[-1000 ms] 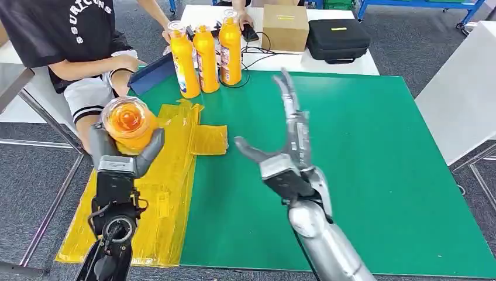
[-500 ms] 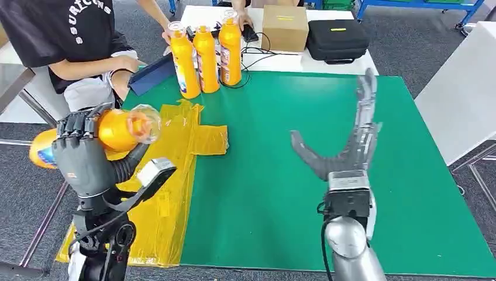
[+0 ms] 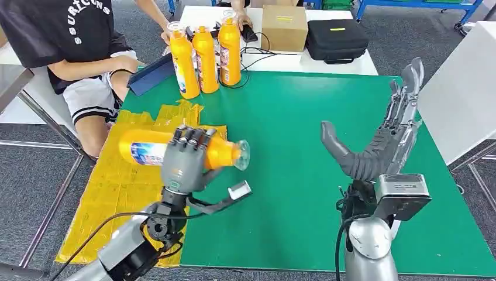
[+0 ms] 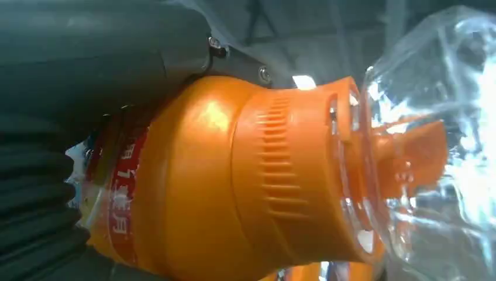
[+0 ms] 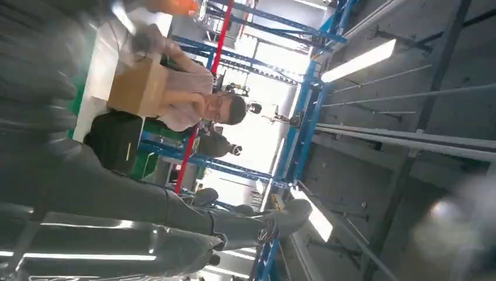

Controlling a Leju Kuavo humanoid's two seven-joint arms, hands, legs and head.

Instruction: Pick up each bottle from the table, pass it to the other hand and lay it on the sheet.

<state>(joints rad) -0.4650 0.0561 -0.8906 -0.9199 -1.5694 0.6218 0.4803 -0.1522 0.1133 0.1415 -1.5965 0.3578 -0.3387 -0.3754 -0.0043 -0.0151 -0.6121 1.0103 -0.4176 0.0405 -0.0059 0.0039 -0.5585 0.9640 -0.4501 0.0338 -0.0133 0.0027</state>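
My left hand (image 3: 188, 161) grips an orange bottle (image 3: 147, 148) held sideways above the yellow sheet (image 3: 117, 187), its clear cap pointing right toward the green mat. In the left wrist view the orange bottle (image 4: 234, 181) and its clear cap (image 4: 433, 146) sit close in front of the hand. My right hand (image 3: 380, 140) is raised over the right part of the mat, palm toward the bottle, thumb and fingers spread and holding nothing. In the right wrist view its fingers (image 5: 175, 205) point up at the ceiling. Three upright orange bottles (image 3: 206, 55) stand at the mat's far left edge.
The green mat (image 3: 304, 175) covers the table. A person (image 3: 64, 41) sits at the far left, hands near the standing bottles. Behind the mat lie a cardboard box (image 3: 285, 26), a black case (image 3: 337, 39) and cables. A white panel (image 3: 462, 88) stands to the right.
My left hand has swung the bottle right and down, from beyond the table's left edge to above the sheet. My right hand has moved right and turned its palm toward the bottle.
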